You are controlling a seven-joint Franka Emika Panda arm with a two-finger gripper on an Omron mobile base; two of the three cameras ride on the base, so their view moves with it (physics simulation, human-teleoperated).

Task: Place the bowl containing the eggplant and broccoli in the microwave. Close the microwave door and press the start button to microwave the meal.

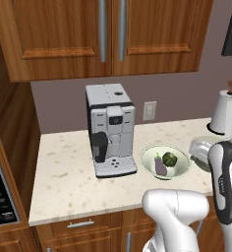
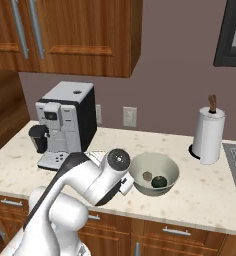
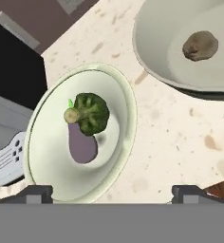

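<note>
So my gripper (image 3: 112,192) is spread wide open with nothing in it, hanging above the counter (image 3: 171,137). In the hand view the two fingertips poke up at the bottom edge, and the bowl (image 3: 115,102) sits left of centre, its lower rim right by the left tip. The broccoli (image 3: 91,113) lies on top of the eggplant (image 3: 82,145) inside it. A second, greyer bowl (image 3: 156,52) with a brown lump in it fills the upper right.

From the left base view the bowl sits just right of the coffee machine (image 1: 110,129), middle of the frame, with the paper towel roll (image 1: 225,112) at the far right edge. Progress-wise, nothing's done: the bowl isn't picked up yet, so grabbing it, loading the microwave, shutting the door and hitting start are all left.
</note>
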